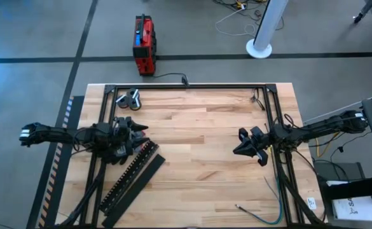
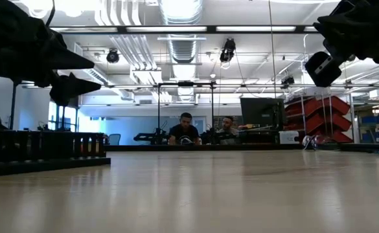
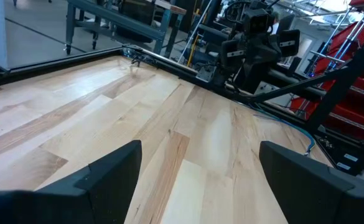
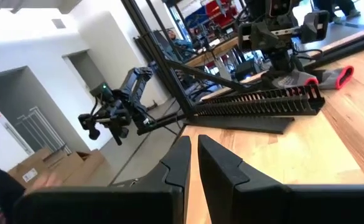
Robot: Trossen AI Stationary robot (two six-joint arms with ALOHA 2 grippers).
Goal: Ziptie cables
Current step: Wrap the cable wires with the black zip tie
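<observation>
The cables [image 1: 266, 211], thin blue and green wires, lie slack on the wood near the table's front right corner; no gripper touches them. A stretch of blue cable [image 3: 301, 129] also shows by the right frame rail. My left gripper [image 1: 139, 130] [image 3: 200, 155] hovers open over the table's left half, just beyond the black comb-toothed duct [image 1: 133, 173], with nothing between its fingers. My right gripper [image 1: 241, 144] [image 4: 194, 148] hangs above the right half with its fingers shut on nothing, pointing toward the left arm.
The duct and its flat lid [image 1: 138, 186] lie slanted at the front left. A hand tool [image 1: 129, 98] rests near the far left corner. A black frame [image 1: 186, 86] rims the table. A red box [image 1: 144, 44] stands on the floor beyond. People sit far behind [image 2: 186, 129].
</observation>
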